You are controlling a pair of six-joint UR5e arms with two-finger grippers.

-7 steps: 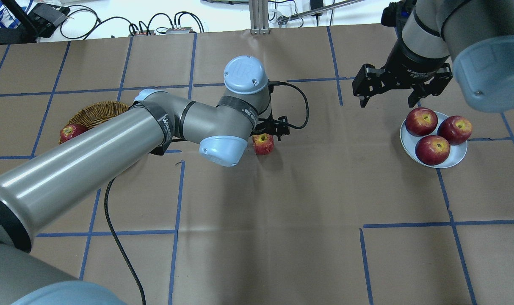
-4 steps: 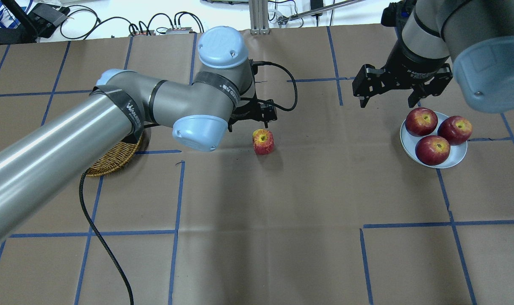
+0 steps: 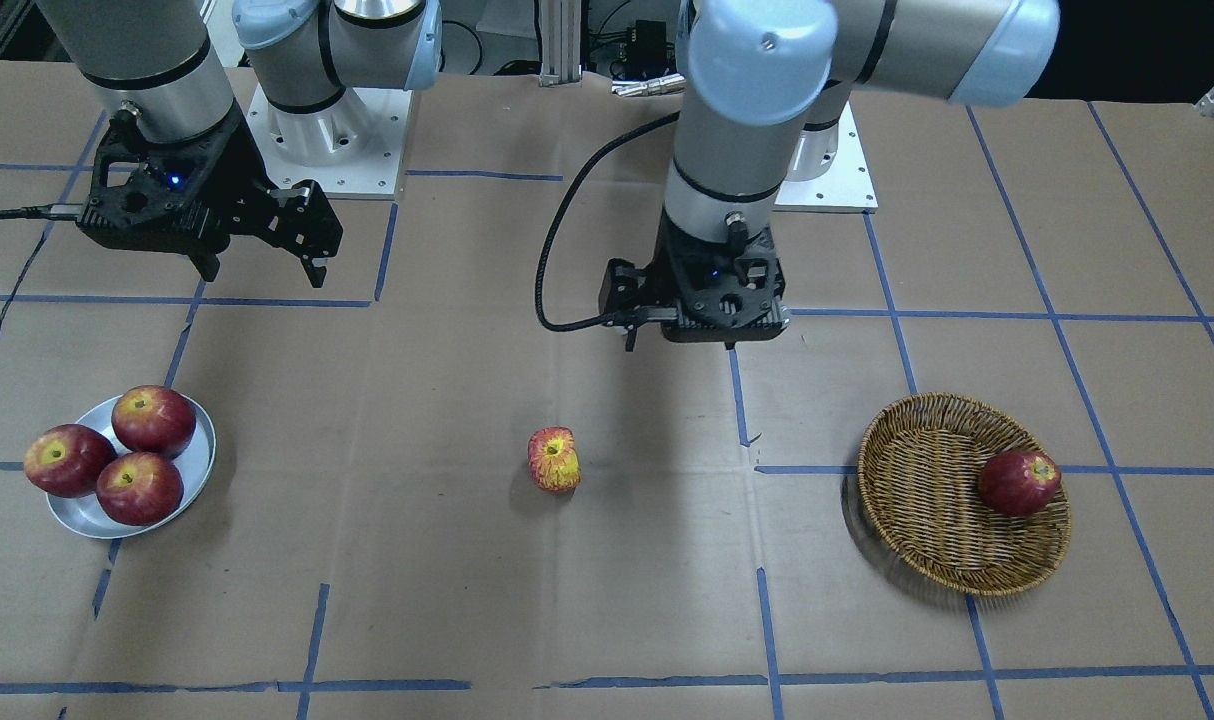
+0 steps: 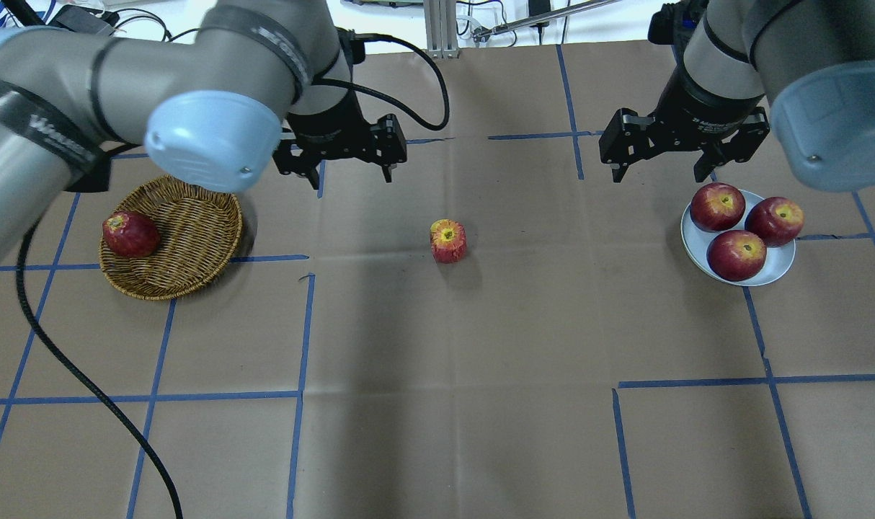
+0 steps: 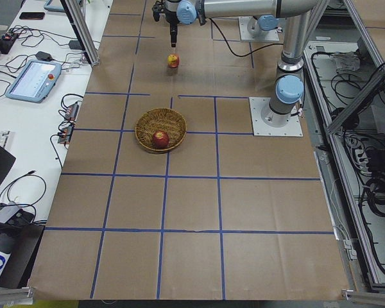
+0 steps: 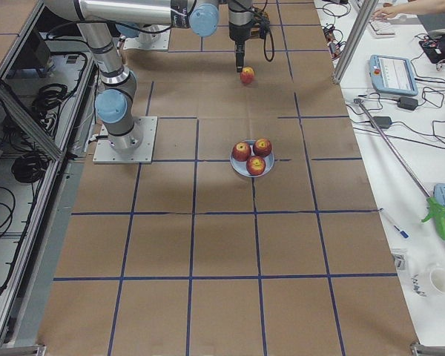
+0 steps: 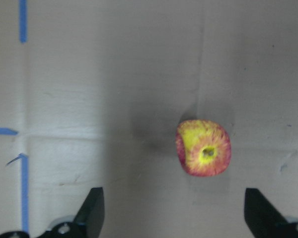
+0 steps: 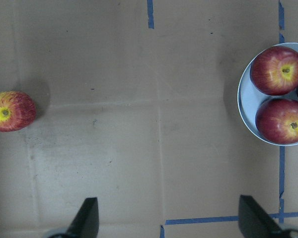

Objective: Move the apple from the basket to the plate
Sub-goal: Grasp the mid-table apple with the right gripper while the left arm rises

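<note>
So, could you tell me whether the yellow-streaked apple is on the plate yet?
No, the apple sits on the bare table, apart from the plate holding three darker apples.

Apple (image 4: 448,241) sits alone mid-bench (image 4: 481,396), bare paper all round and nothing touching it; reachable from above and every side. Plate (image 4: 691,239) nearly filled by three dark apples (image 4: 736,254), with only slivers of bare metal at the rim. Right claw (image 4: 657,175) hangs spread just beyond the plate's far edge. Left claw (image 4: 352,176) hangs spread, beyond the gap between basket (image 4: 192,238) and apple.
</note>
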